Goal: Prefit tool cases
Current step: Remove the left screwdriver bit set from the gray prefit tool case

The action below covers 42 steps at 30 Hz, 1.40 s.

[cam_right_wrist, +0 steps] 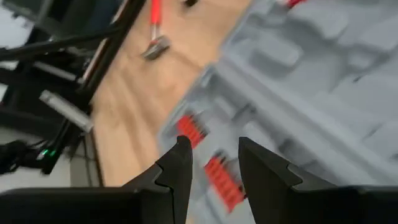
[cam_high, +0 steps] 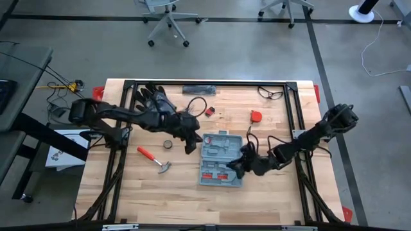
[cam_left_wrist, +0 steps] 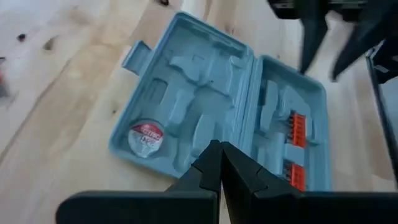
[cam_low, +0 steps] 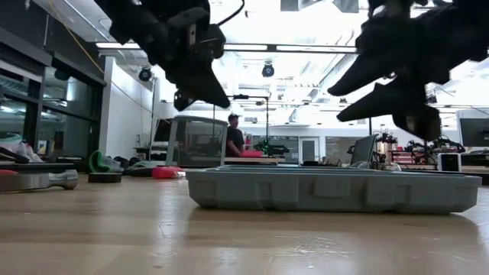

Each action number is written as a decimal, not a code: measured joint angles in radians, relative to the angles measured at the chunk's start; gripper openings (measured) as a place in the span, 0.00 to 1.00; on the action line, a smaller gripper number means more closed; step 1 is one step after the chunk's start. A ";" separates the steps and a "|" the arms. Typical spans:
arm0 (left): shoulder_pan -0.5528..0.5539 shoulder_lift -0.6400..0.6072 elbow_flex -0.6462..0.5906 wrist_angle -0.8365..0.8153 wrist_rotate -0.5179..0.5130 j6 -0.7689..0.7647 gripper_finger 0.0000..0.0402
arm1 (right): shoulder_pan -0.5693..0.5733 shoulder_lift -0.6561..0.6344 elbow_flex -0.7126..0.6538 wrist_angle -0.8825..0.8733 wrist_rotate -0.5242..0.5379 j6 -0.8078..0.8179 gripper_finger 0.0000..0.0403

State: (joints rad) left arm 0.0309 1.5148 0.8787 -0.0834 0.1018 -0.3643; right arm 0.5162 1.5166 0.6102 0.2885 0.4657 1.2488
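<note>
Closest to the table-level lens lies the flat blue-grey plastic clamshell tool case (cam_low: 334, 189), opened out flat on the pale wooden table (cam_high: 128, 186), roughly mid-table and a little toward the right arm's side. From above you see both halves side by side (cam_high: 221, 159), moulded recesses facing up, orange bit strips in the near half. Your left gripper (cam_high: 191, 145) hovers just off the case's left edge with its fingers pinched together and empty; the left wrist view shows the tips meeting over the shell. Your right gripper (cam_high: 235, 169) hangs over the near right part of the case, fingers partly open with nothing between them; the right wrist view shows the gap above the orange strips. Judgement on handling: thin moulded plastic, light, fairly stiff across the ribs but apt to flex at the hinge, and smooth enough to skate on the wood if you push sideways. Take it by a rim wall or the latch tab side, not by the recess floors, and brace one half while working the other. A red-handled steel hammer (cam_high: 154, 160) lies left of the case, well apart; a small round roll of tape (cam_high: 167, 144) sits near the left gripper; a pair of dark gloves (cam_high: 153, 97) rests toward the far edge.
</note>
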 joint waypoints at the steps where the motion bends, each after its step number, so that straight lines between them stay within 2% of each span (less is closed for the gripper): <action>1: -0.009 0.013 0.000 0.006 -0.010 -0.001 0.00 | 0.010 0.000 0.000 0.003 0.001 0.001 0.31; 10: -0.029 0.091 0.000 0.075 -0.013 -0.080 0.00 | 0.034 0.000 0.000 -0.015 0.009 0.011 0.31; 36: -0.041 0.138 0.000 0.114 -0.006 -0.106 0.00 | 0.043 0.000 0.000 -0.089 -0.031 0.034 0.30; 39: -0.048 0.158 0.000 0.115 0.021 -0.105 0.00 | 0.068 0.000 0.000 -0.094 -0.029 0.057 0.26; 42: -0.058 0.191 0.000 0.130 0.048 -0.105 0.00 | 0.095 0.000 0.000 -0.110 -0.029 0.078 0.14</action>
State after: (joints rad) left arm -0.0269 1.7063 0.8787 0.0462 0.1494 -0.4694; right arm 0.6112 1.5166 0.6102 0.1782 0.4365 1.3266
